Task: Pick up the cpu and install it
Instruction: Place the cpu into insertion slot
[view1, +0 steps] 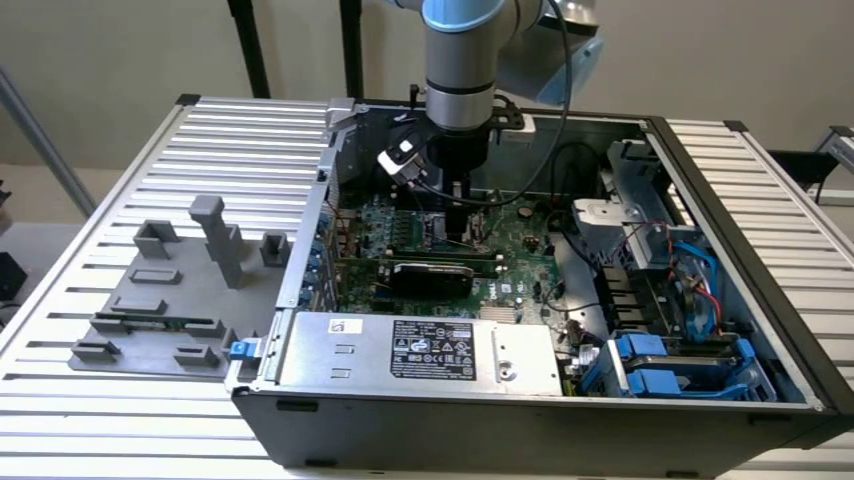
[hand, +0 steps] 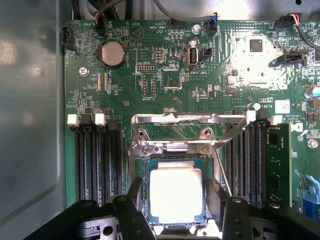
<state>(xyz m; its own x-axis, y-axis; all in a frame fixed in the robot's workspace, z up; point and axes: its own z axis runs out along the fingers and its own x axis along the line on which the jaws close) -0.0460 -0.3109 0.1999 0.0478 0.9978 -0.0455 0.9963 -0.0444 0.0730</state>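
**Cpu (hand: 176, 194) lies under the end effector (hand: 176, 212)**

Exterior view: the end effector (view1: 457, 188) reaches down into the computer case (view1: 747, 230), over the motherboard (view1: 514, 225).

Wrist view: the cpu lies flat in the socket (hand: 175, 159), straight beneath the end effector. It is not grasped.

You see the near edge of the small square cpu (hand: 176, 192), silvery-beige top in a dark rim, between the fingers of the black gripper (hand: 175, 186), whose body the wrist picture's edge cuts off. In the exterior view the grey and silver robot arm (view1: 465, 60) is cut by the upper edge. The black label (view1: 434, 350) on the silver metal box (view1: 523, 362) carries print too small for you to read.
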